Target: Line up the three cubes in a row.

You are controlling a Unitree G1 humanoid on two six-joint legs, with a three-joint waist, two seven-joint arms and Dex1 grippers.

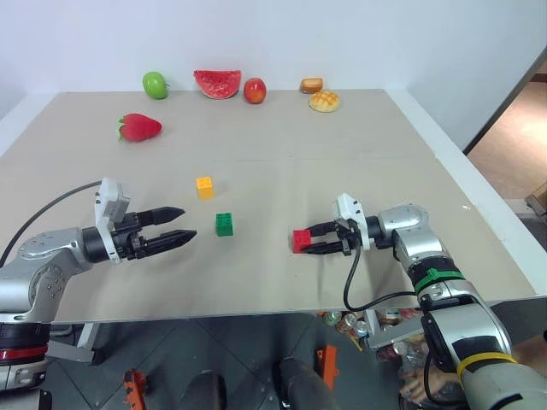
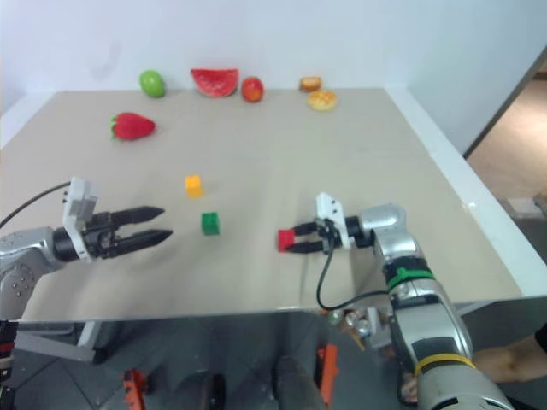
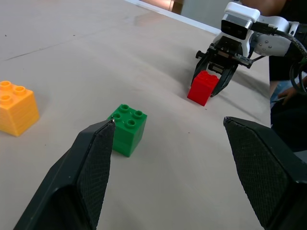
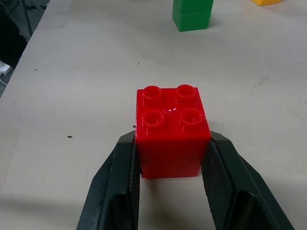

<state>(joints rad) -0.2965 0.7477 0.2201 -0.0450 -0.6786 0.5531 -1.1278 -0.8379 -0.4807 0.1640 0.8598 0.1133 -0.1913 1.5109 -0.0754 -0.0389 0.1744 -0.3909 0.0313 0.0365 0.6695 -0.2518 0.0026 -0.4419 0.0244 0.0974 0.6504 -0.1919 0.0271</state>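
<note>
- Three cubes sit on the table (image 1: 282, 162): yellow cube (image 1: 204, 186) farthest back, green cube (image 1: 225, 224) nearer and slightly right of it, red cube (image 1: 301, 241) further right and nearest the front edge.
- The right gripper (image 1: 317, 240) points left, its two fingers pressed against opposite sides of the red cube; the right wrist view shows this best, with the cube's four studs facing up and a black finger (image 4: 120, 182) flat on each flank.
- The left gripper (image 1: 184, 224) hangs left of the green cube, fingers well apart and holding nothing. In the left wrist view the green cube (image 3: 127, 129) lies between and beyond the spread fingertips, apart from both.
- The left wrist view also catches the right gripper (image 3: 215, 81) head-on, clamped over the red cube, which rests on or just above the table; I cannot tell which.
- Only the head views take in the far edge: green apple (image 1: 155, 84), watermelon slice (image 1: 217, 83), red apple (image 1: 255, 90), two breads (image 1: 324, 101), and a strawberry (image 1: 138, 127) nearer on the left.
</note>
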